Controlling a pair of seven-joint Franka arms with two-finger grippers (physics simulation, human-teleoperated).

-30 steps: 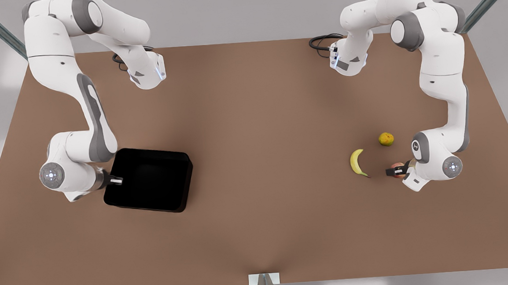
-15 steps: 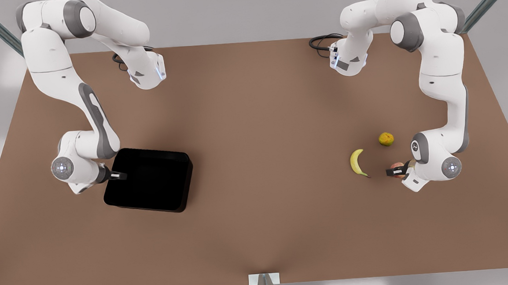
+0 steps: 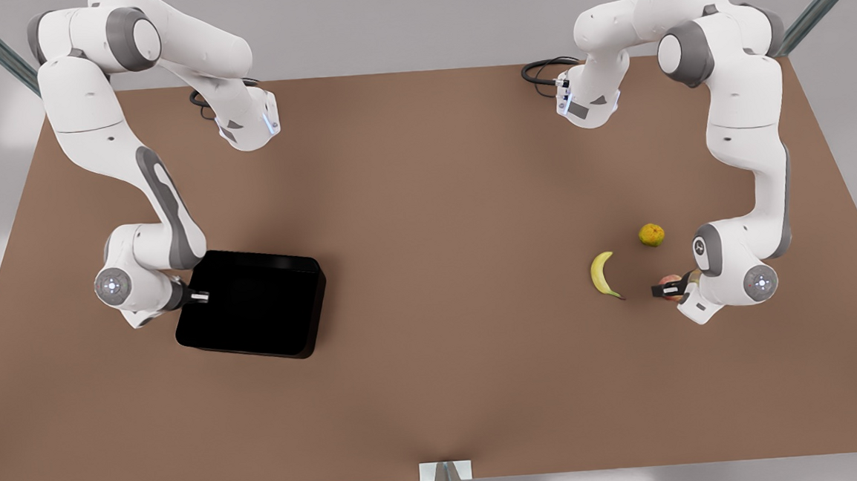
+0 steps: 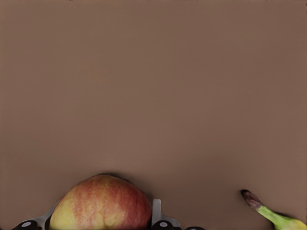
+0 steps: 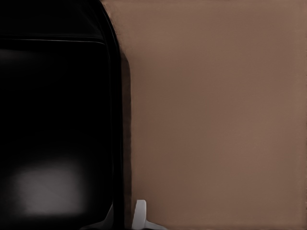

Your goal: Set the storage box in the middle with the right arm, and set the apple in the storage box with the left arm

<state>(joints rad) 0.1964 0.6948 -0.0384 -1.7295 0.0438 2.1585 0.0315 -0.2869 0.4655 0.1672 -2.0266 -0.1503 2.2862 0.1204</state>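
Left wrist view: apple [image 4: 100,203] sits between the 2 fingers [image 4: 156,212] of the left gripper [image 4: 101,218]; pinkish-red skin with yellow patches, resting on the brown table [image 4: 153,86]; banana [image 4: 276,218] tip lies off to one side, apart from the apple.
Left gripper state: fingers close against both sides of the apple, holding it.
Right wrist view: 1 pale finger [image 5: 140,214] stands just outside the black wall of the storage box [image 5: 53,124]; the wall runs between the fingers, the other finger barely visible inside the box.
Right gripper state: narrow, clamped on the box wall.
Front view, left gripper [image 3: 668,289]: low at the table on the front view's right, apple [image 3: 670,281] in its fingers, near edge of the fruit group.
Front view, banana [image 3: 603,274]: just toward the middle from the apple, not touching.
Front view, citrus fruit [image 3: 651,235]: behind the apple, farther back, apart from it.
Front view, right gripper [image 3: 198,297]: on the box's outer-side wall, front view's left.
Front view, storage box [image 3: 254,303]: flat on the table [image 3: 426,196], left of middle, well apart from the fruit.
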